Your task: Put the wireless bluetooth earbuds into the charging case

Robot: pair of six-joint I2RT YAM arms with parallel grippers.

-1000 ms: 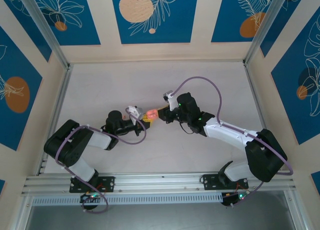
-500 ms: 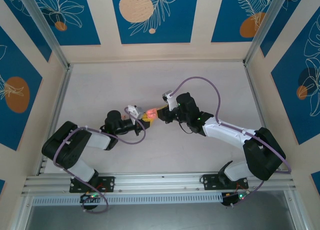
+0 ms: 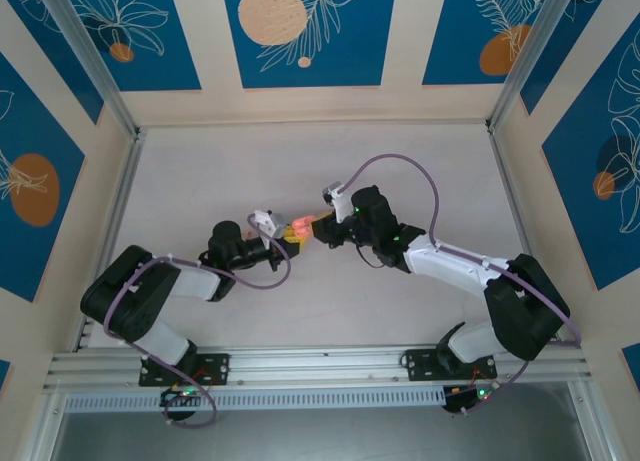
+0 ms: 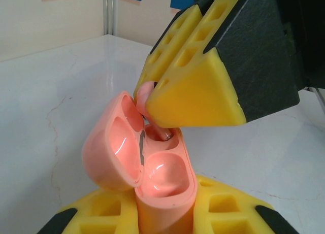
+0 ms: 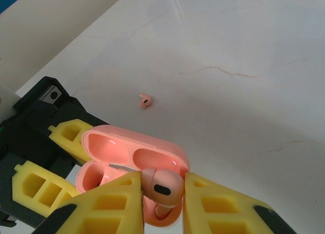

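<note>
The left arm (image 3: 195,279) and the right arm (image 3: 455,263) are built alike: white links between bulky black joint housings. 1 thin purple cable (image 3: 400,161) loops loosely along each of the 2. Small green lights (image 3: 400,238) glow on the right arm's black wrist. The fingers (image 4: 198,92) are yellow wedge-shaped blocks with rectangular hollow cells, mounted on black backing plates (image 4: 259,56).

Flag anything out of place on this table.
A tiny pink piece lies loose on the table, apart from the open pink case over which the right tool holds an earbud.
</note>
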